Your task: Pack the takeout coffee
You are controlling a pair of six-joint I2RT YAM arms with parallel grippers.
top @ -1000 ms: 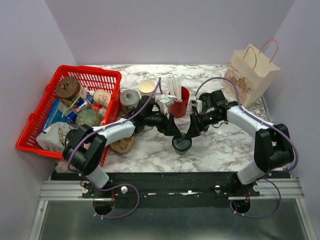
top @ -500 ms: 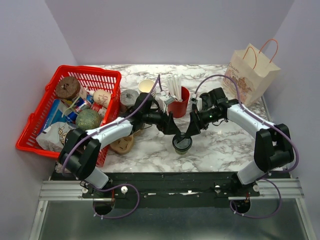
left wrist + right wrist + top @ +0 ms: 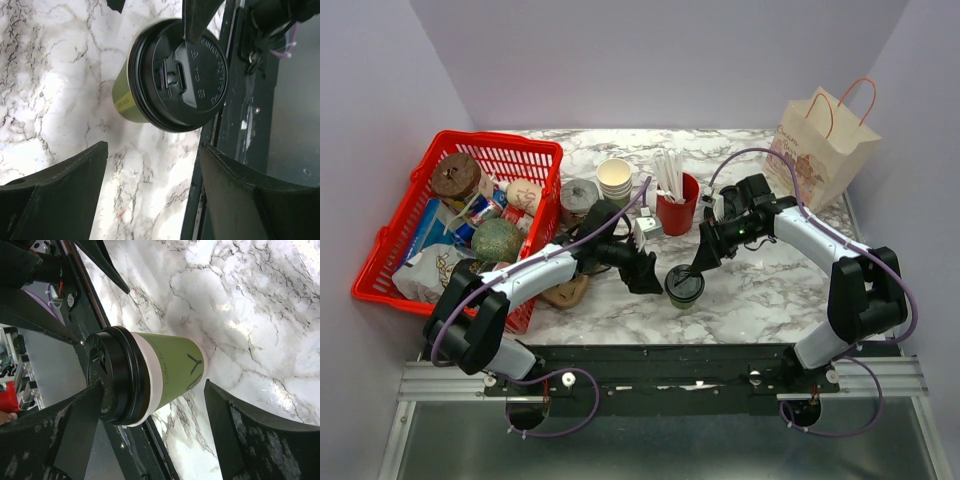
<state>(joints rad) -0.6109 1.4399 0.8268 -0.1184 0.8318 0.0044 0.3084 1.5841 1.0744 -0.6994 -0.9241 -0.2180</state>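
- Right wrist cam: coffee (image 3: 165,372) stands on the table (image 3: 260,290) between the wide-open jaws of the right gripper (image 3: 152,387), ungripped.
- Left cam shows the lid (image 3: 185,75) top; left gripper (image 3: 154,150) wide open, empty, alongside.
- Overhead: straw cup (image 3: 677,212) just behind.

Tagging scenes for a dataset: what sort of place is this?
Likely a staged café counter: a lidded olive-green paper coffee cup, a red cup of white straws, and a handled paper bag.

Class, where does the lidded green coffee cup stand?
Top view: the coffee cup stands front-centre on the table, between the left gripper and the right gripper, in front of the red straw cup.
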